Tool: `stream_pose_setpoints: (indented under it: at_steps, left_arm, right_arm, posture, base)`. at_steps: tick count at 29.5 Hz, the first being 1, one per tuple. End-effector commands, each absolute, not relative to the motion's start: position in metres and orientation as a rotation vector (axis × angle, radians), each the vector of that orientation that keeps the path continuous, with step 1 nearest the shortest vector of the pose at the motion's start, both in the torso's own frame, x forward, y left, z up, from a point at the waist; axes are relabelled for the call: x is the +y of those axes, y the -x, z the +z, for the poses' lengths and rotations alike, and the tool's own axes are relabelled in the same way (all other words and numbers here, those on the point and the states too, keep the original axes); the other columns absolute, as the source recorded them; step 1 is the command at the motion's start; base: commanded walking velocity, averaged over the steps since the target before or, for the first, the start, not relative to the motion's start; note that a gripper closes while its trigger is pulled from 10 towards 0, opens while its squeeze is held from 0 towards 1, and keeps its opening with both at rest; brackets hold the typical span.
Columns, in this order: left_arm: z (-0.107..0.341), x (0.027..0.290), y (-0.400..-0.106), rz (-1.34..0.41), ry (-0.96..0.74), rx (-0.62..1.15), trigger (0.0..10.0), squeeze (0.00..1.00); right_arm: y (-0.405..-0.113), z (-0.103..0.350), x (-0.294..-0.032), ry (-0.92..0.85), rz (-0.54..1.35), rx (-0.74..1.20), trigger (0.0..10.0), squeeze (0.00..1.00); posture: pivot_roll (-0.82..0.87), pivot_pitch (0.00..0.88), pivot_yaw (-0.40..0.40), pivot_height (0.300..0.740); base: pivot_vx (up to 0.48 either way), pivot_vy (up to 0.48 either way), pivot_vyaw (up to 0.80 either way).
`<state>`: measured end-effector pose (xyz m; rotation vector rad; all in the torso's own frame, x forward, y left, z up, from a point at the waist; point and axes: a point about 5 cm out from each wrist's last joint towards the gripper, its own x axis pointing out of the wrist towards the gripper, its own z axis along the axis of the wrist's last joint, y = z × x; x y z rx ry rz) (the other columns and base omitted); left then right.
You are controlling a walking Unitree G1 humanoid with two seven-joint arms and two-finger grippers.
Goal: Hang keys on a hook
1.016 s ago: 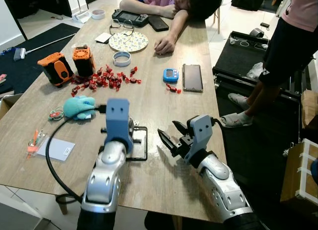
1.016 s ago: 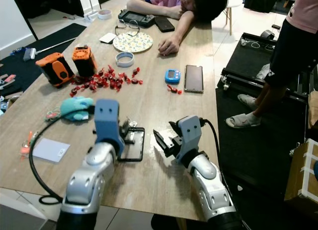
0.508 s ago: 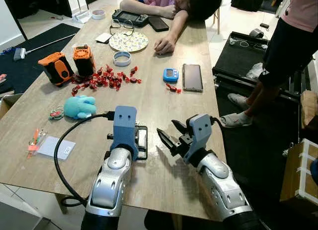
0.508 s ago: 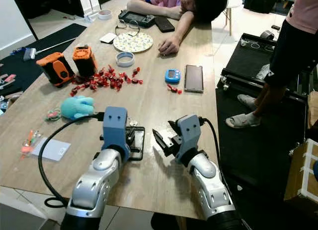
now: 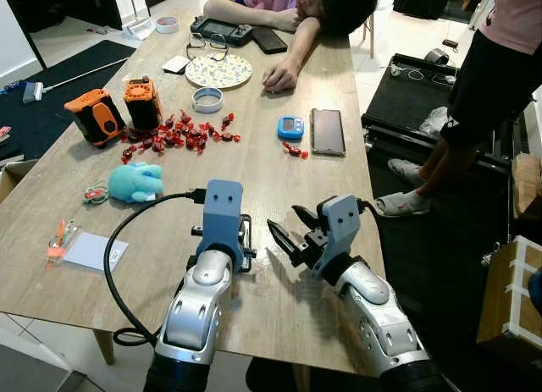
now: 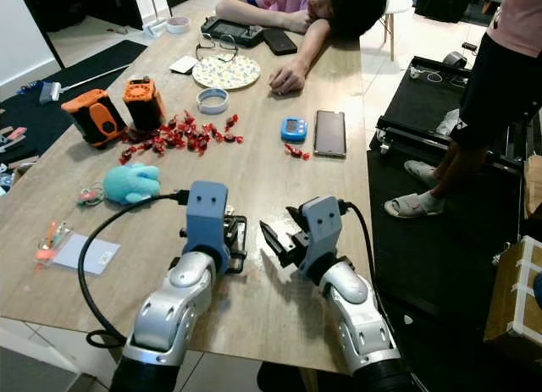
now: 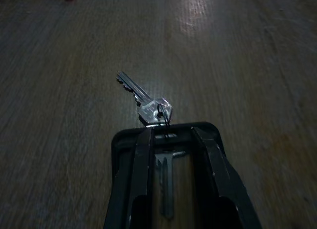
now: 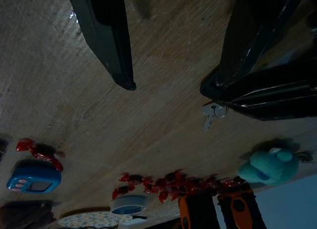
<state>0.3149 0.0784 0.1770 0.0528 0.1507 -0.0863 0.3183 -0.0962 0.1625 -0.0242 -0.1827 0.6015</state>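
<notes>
Under the left gripper (fingers apart), keys mid-table.

two keys, two orange gadgets, two tape rolls

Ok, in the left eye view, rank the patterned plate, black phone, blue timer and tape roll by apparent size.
1. Patterned plate.
2. Black phone, though it lies nearer the camera, so the gap may mislead.
3 and 4. Blue timer and tape roll look alike; unranked.
</notes>
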Motion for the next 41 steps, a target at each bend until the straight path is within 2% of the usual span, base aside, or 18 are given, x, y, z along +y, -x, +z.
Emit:
stream_pose_setpoints:
  at_steps: [1, 4, 8, 9, 10, 11, 12, 13, 15, 16, 26, 27, 28, 29, 34, 38, 41]
  left_arm:
    - [0.174, 0.075, -0.318, -0.074, -0.042, 0.158, 9.1, 0.00]
    - [0.177, 0.077, -0.322, -0.062, -0.043, 0.149, 8.8, 0.00]
    - [0.179, 0.079, -0.324, -0.055, -0.043, 0.142, 7.9, 0.00]
    - [0.178, 0.079, -0.323, -0.055, -0.043, 0.142, 6.4, 0.00]
    - [0.178, 0.079, -0.323, -0.055, -0.043, 0.142, 6.4, 0.00]
    - [0.178, 0.079, -0.323, -0.055, -0.044, 0.143, 4.7, 0.00]
    - [0.178, 0.079, -0.323, -0.055, -0.044, 0.143, 4.7, 0.00]
    - [0.177, 0.080, -0.322, -0.053, -0.044, 0.143, 2.9, 0.00]
    - [0.177, 0.080, -0.322, -0.053, -0.044, 0.143, 2.9, 0.00]
    - [0.176, 0.081, -0.322, -0.051, -0.048, 0.144, 0.0, 0.00]
    - [0.171, 0.089, -0.318, -0.040, -0.082, 0.146, 0.0, 0.00]
    - [0.169, 0.091, -0.315, -0.061, -0.109, 0.149, 7.5, 0.00]
    - [0.169, 0.093, -0.311, -0.093, -0.154, 0.142, 10.0, 0.00]
    - [0.170, 0.096, -0.305, -0.143, -0.219, 0.134, 10.0, 0.00]
    - [0.182, 0.111, -0.301, -0.119, -0.250, 0.082, 10.0, 0.00]
    - [0.215, 0.121, -0.296, -0.141, -0.163, -0.049, 10.0, 0.00]
    - [0.220, 0.122, -0.295, -0.150, -0.146, -0.066, 10.0, 0.00]
  right_arm:
    - [-0.317, 0.156, -0.096, 0.023, 0.602, -0.157, 10.0, 0.00]
    - [-0.316, 0.156, -0.097, 0.023, 0.599, -0.157, 10.0, 0.00]
    - [-0.316, 0.156, -0.098, 0.023, 0.596, -0.156, 10.0, 0.00]
    - [-0.316, 0.155, -0.098, 0.022, 0.595, -0.156, 10.0, 0.00]
    - [-0.316, 0.155, -0.098, 0.022, 0.595, -0.156, 10.0, 0.00]
    - [-0.316, 0.155, -0.098, 0.022, 0.595, -0.155, 10.0, 0.00]
    - [-0.316, 0.155, -0.098, 0.022, 0.595, -0.155, 10.0, 0.00]
    - [-0.316, 0.155, -0.098, 0.022, 0.596, -0.155, 10.0, 0.00]
    - [-0.316, 0.155, -0.098, 0.022, 0.596, -0.155, 10.0, 0.00]
    - [-0.316, 0.155, -0.097, 0.021, 0.597, -0.155, 10.0, 0.00]
    - [-0.317, 0.156, -0.097, 0.019, 0.600, -0.157, 10.0, 0.00]
    - [-0.318, 0.156, -0.097, 0.020, 0.599, -0.158, 10.0, 0.00]
    - [-0.318, 0.157, -0.097, 0.020, 0.597, -0.159, 10.0, 0.00]
    - [-0.318, 0.157, -0.098, 0.021, 0.594, -0.161, 10.0, 0.00]
    - [-0.318, 0.158, -0.098, 0.020, 0.593, -0.165, 10.0, 0.00]
    - [-0.320, 0.159, -0.097, 0.018, 0.595, -0.170, 10.0, 0.00]
    - [-0.320, 0.159, -0.097, 0.018, 0.595, -0.171, 10.0, 0.00]
  posture:
    - [0.07, 0.258, 0.005, 0.740]
    - [0.07, 0.258, 0.006, 0.740]
    - [0.07, 0.259, 0.008, 0.740]
    - [0.07, 0.259, 0.008, 0.740]
    - [0.07, 0.259, 0.008, 0.740]
    - [0.07, 0.259, 0.008, 0.740]
    - [0.07, 0.259, 0.008, 0.740]
    - [0.08, 0.259, 0.006, 0.740]
    - [0.08, 0.259, 0.006, 0.740]
    - [0.08, 0.259, 0.006, 0.740]
    - [0.08, 0.257, 0.001, 0.740]
    - [0.08, 0.257, 0.001, 0.740]
    - [0.08, 0.254, 0.002, 0.740]
    - [0.09, 0.252, 0.004, 0.740]
    - [0.10, 0.247, 0.005, 0.740]
    - [0.11, 0.236, 0.003, 0.740]
    - [0.11, 0.236, 0.003, 0.740]
  base:
    - [0.000, 0.000, 0.00]
    - [0.000, 0.000, 0.00]
    - [0.000, 0.000, 0.00]
    - [0.000, 0.000, 0.00]
    - [0.000, 0.000, 0.00]
    - [0.000, 0.000, 0.00]
    - [0.000, 0.000, 0.00]
    - [0.000, 0.000, 0.00]
    - [0.000, 0.000, 0.00]
    - [0.000, 0.000, 0.00]
    - [0.000, 0.000, 0.00]
    - [0.000, 0.000, 0.00]
    - [0.000, 0.000, 0.00]
    - [0.000, 0.000, 0.00]
    - [0.000, 0.000, 0.00]
    - [0.000, 0.000, 0.00]
    - [0.000, 0.000, 0.00]
